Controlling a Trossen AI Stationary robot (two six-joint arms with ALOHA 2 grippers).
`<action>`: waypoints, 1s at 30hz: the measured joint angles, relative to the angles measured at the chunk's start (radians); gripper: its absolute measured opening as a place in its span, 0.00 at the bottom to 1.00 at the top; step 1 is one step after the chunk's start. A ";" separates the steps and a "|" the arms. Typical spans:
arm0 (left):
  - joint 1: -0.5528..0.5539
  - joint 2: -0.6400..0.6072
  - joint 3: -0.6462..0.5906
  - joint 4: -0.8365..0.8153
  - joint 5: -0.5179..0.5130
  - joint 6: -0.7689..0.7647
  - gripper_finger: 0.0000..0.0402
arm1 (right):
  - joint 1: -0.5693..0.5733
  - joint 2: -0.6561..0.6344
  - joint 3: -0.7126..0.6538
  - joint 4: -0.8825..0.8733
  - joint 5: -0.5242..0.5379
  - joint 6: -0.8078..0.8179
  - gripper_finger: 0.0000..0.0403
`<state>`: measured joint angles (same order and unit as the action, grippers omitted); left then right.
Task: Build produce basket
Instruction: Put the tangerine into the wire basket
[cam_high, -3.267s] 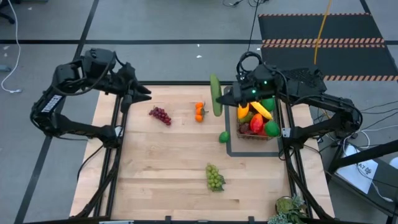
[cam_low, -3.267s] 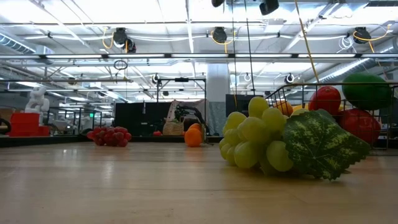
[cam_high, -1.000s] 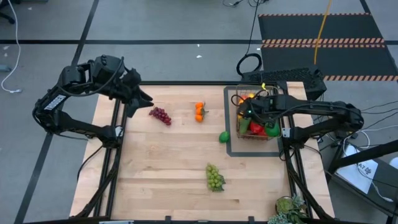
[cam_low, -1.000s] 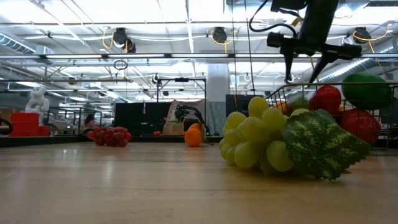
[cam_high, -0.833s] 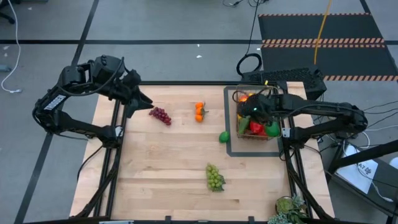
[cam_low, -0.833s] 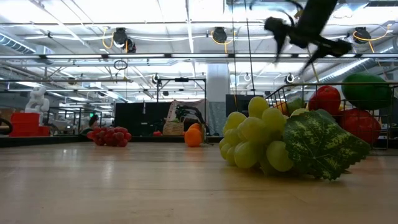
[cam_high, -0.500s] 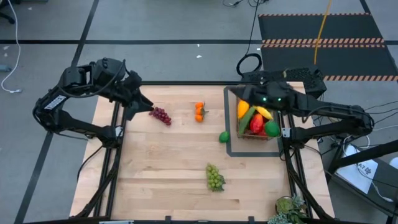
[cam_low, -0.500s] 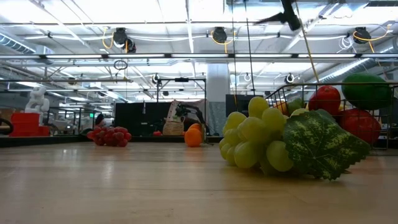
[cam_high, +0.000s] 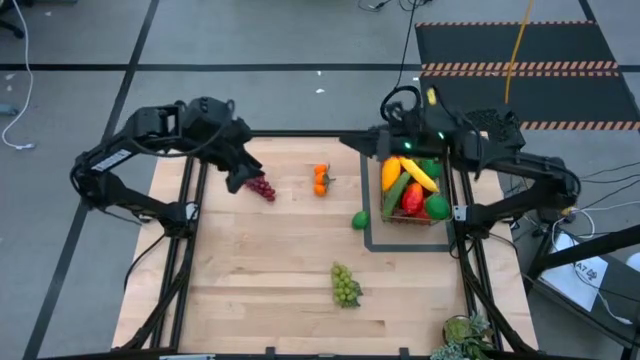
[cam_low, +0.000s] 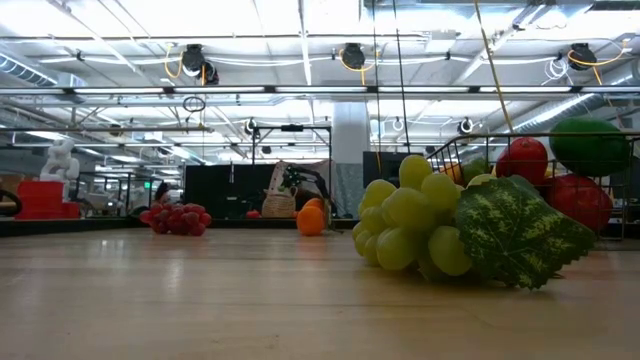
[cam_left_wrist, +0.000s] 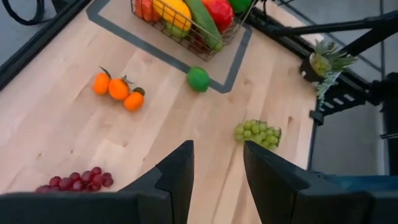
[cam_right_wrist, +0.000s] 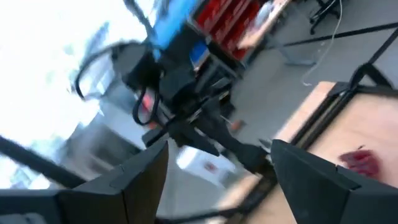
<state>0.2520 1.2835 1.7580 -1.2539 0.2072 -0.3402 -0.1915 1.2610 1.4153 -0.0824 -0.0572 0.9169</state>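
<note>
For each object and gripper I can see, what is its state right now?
Left gripper: open, empty, above the purple grapes.
Right gripper: open, empty, raised beside the basket.
Basket: filled with produce.
Purple grapes: loose on the table.
Oranges: loose on the table.
Lime: on the table beside the basket.
Green grapes: loose on the table.

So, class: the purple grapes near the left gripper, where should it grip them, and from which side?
Probably from above, fingers closing across the middle of the purple grapes. The bunch lies flat and elongated on the table with open wood around it, and the open left gripper is still high above the table.
</note>
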 joint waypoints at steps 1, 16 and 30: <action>0.001 0.011 0.000 0.003 -0.001 0.008 0.35 | -0.005 0.036 0.075 -0.069 -0.030 -0.058 0.68; 0.010 0.086 0.000 0.029 0.000 -0.016 0.35 | -0.083 0.394 0.529 -0.774 -0.421 -0.752 0.68; -0.029 0.080 0.000 0.028 -0.004 -0.196 0.35 | -0.117 0.536 0.529 -0.906 -0.201 -1.249 0.68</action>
<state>0.2234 1.3632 1.7580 -1.2259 0.2033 -0.5358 -0.3089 1.7968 1.9438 -0.9883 -0.2587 -0.3317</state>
